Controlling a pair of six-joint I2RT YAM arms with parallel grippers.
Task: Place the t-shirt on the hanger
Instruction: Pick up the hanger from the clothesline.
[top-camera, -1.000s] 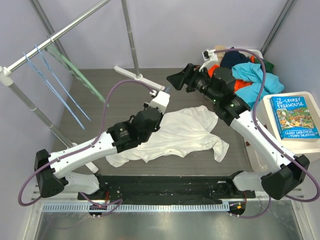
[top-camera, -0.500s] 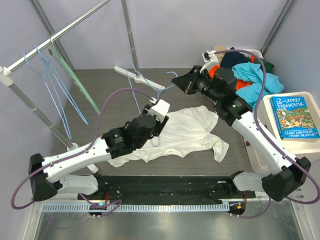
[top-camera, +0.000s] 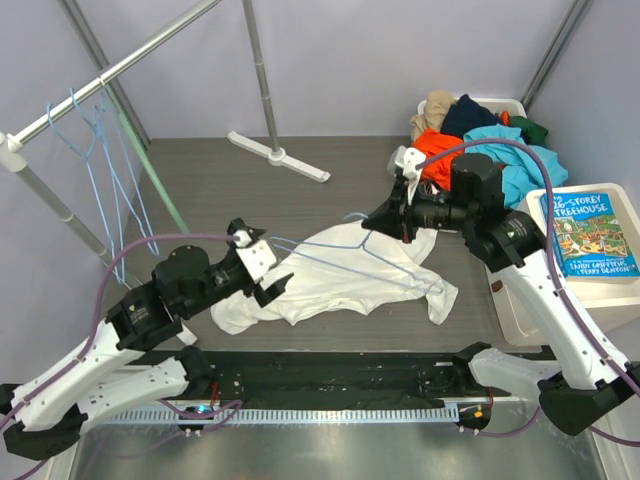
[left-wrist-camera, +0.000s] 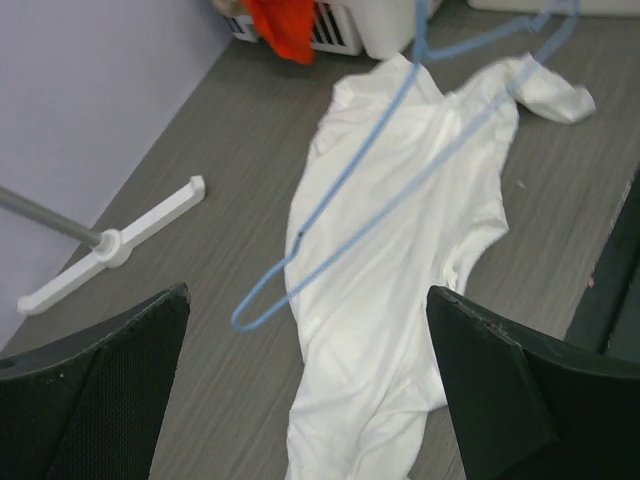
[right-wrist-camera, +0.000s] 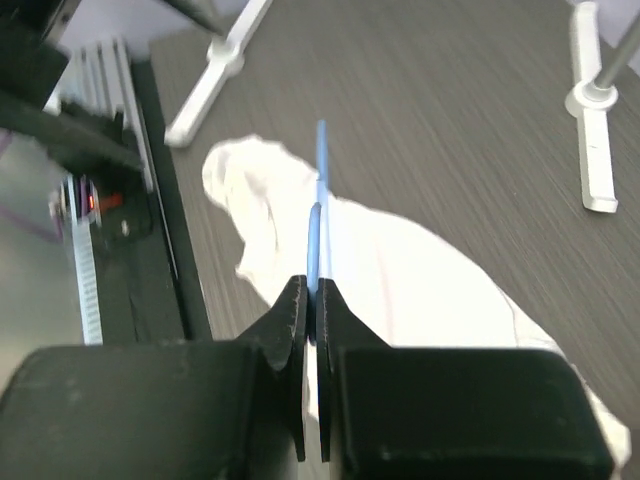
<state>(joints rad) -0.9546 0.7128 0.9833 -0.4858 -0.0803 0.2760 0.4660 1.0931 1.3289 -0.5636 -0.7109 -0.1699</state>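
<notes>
The white t-shirt lies crumpled flat on the grey table. A light-blue wire hanger is held high over it, its triangle stretching across the cloth. My right gripper is shut on the hanger's wire; in the right wrist view the wire runs out from between the pressed fingertips above the shirt. My left gripper is open at the shirt's left end and holds nothing. The left wrist view shows the hanger and shirt ahead of the wide-apart jaws.
A clothes rail at the left carries several more blue hangers and a pale-green one. The rack's white foot rests on the table behind the shirt. A basket of coloured clothes and a book stand at the right.
My left gripper opened, let go of the hanger and pulled back to the near left. My right gripper shut on the hanger and holds it over the shirt.
</notes>
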